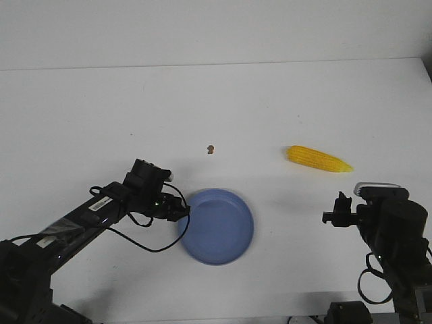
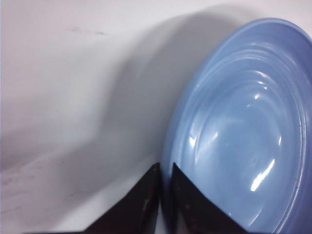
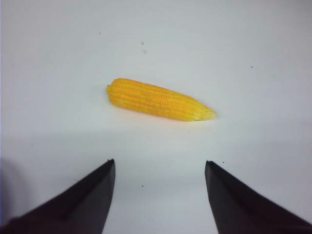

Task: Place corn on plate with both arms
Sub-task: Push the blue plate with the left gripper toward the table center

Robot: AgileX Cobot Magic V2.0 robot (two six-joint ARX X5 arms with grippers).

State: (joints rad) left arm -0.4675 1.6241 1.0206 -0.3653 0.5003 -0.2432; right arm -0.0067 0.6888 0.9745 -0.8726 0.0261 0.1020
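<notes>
The periwinkle-blue plate [image 1: 217, 226] lies on the white table, near the front centre. My left gripper [image 1: 185, 212] is shut on the plate's left rim; in the left wrist view its gripper [image 2: 165, 165] pinches the rim of the plate [image 2: 234, 136], one finger inside and one outside. The yellow corn [image 1: 318, 159] lies on the table to the right of and behind the plate. My right gripper [image 1: 331, 216] is open and empty, in front of the corn. In the right wrist view the corn [image 3: 158, 100] lies ahead of the gripper [image 3: 160, 163], apart from it.
A tiny brown speck [image 1: 210, 148] lies on the table behind the plate. The table's far edge [image 1: 216, 64] meets a white wall. The left arm's black cable [image 1: 145, 246] loops on the table beside the plate.
</notes>
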